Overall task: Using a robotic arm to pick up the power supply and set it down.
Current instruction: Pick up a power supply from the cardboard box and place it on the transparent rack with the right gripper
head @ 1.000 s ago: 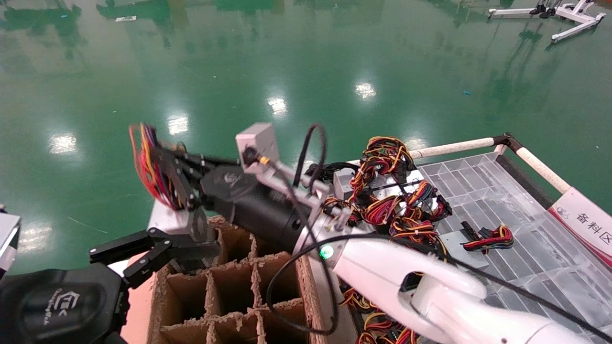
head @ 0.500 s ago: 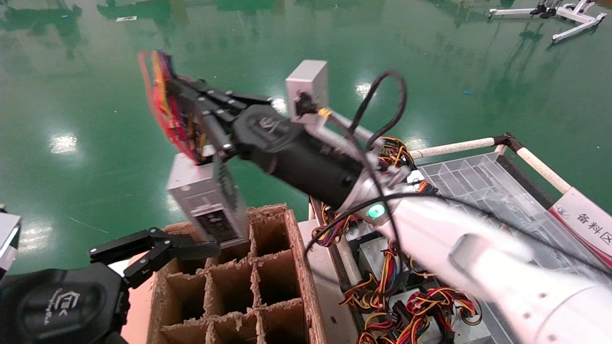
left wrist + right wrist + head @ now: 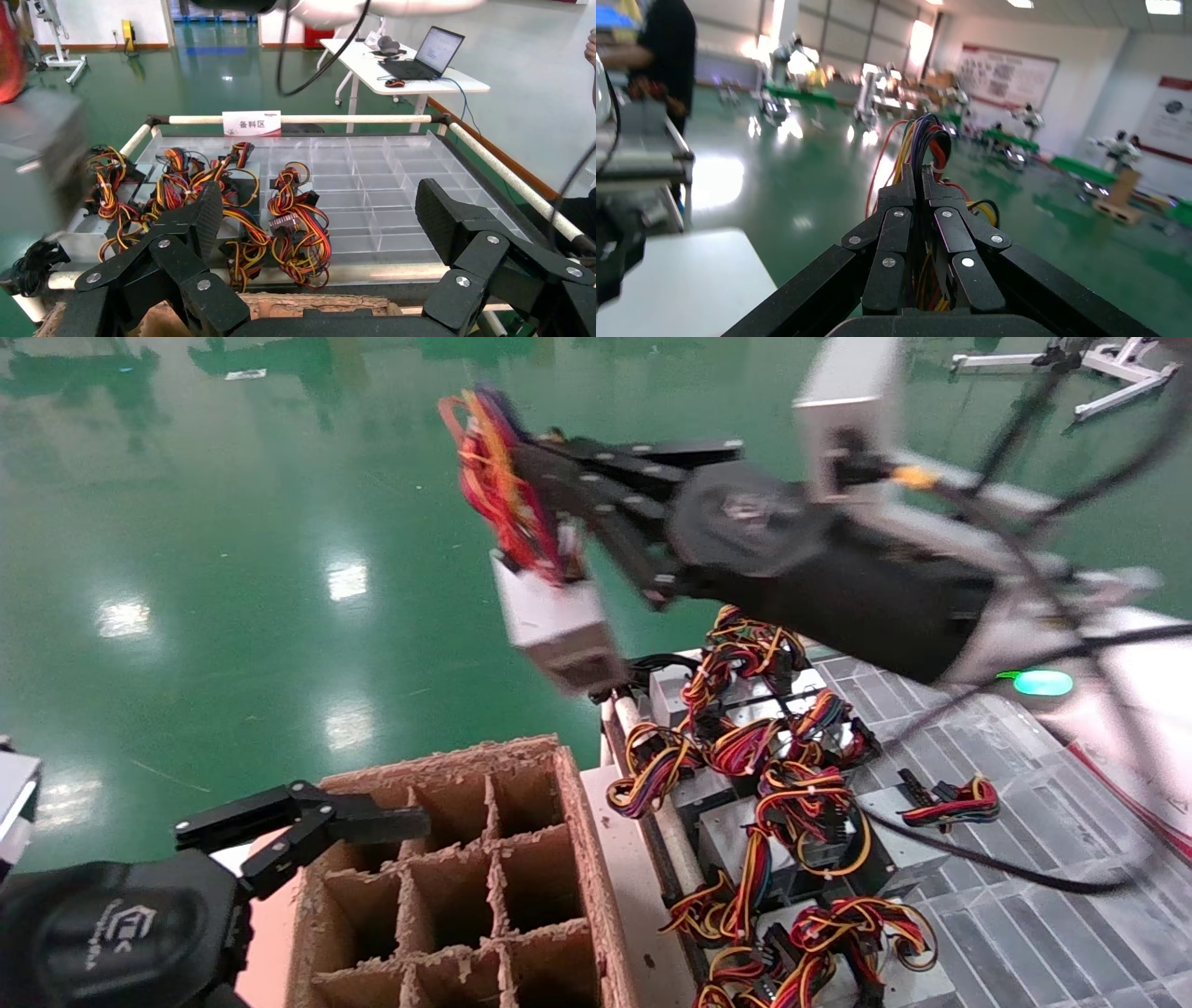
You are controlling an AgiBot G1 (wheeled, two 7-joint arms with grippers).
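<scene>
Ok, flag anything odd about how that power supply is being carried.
The right gripper pinches only the wire bundle, not the casing. The power supply dangles tilted beneath it, over the floor, beyond the cardboard divider box.

Right tool (image 3: pixel 549 514) pinches the wire bundle (image 3: pixel 494 477) of a power supply (image 3: pixel 557 621), hanging above the green floor (image 3: pixel 233 523); left tool (image 3: pixel 307 826) rests open beside the cardboard divider box (image 3: pixel 466 887).

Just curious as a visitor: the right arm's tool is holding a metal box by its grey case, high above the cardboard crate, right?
Not quite. In the head view the right tool is shut on the wire bundle, and the power supply hangs below it by those wires; the case is not gripped. It hangs over the green floor, beyond the cardboard crate.
</scene>
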